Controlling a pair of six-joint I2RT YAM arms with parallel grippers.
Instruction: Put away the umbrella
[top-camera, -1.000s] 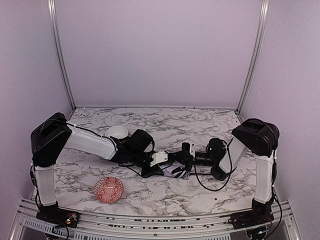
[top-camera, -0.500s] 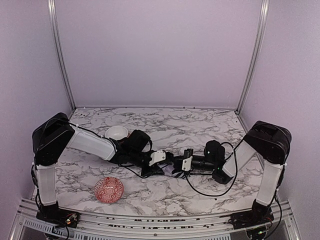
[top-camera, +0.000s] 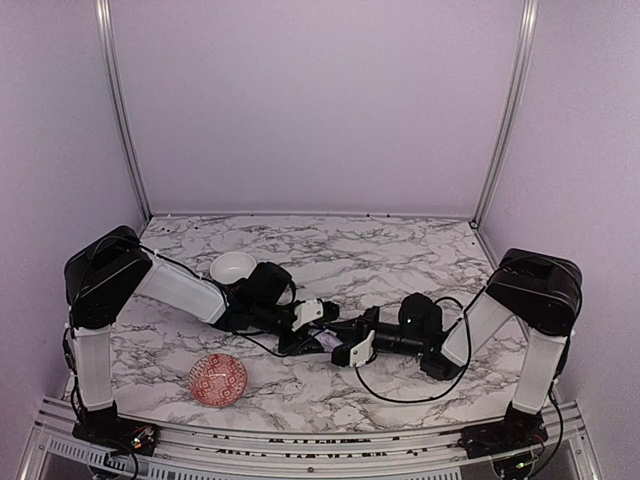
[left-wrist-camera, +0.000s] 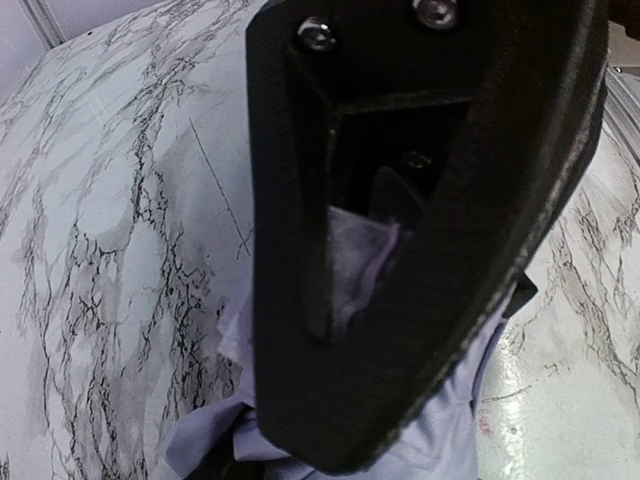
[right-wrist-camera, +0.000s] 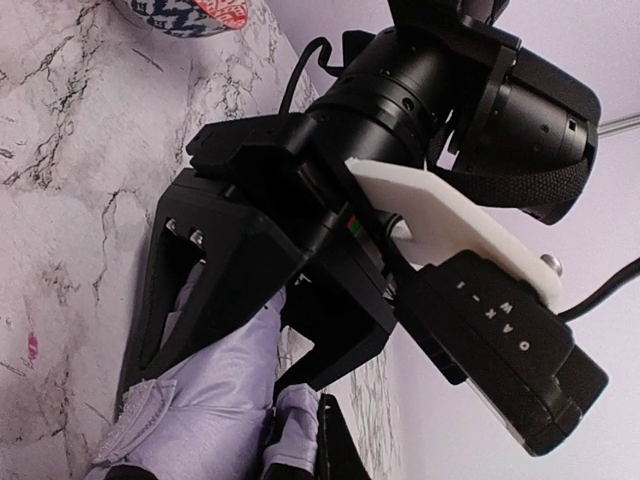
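The umbrella (top-camera: 329, 341) lies low on the marble table (top-camera: 400, 250) between my two grippers, mostly hidden by them in the top view. Its pale lavender fabric (right-wrist-camera: 200, 425) shows in the right wrist view between the two black fingers of my left gripper (right-wrist-camera: 215, 393), with a strip of marble between the cloth and one finger, so those jaws stand open around it. One black left finger (left-wrist-camera: 420, 200) fills the left wrist view, with umbrella cloth (left-wrist-camera: 440, 440) beneath it. My right gripper (right-wrist-camera: 320, 452) is shut on a small fold of the umbrella.
A red patterned bowl (top-camera: 218, 379) sits near the front left, its rim (right-wrist-camera: 190, 12) also in the right wrist view. A white bowl (top-camera: 234, 266) stands behind the left arm. Black cables loop on the marble below the right arm (top-camera: 400, 385).
My right gripper has slid left and toward the front edge, closing on the left gripper. The left jaws have widened around the cloth. The left arm has barely shifted.
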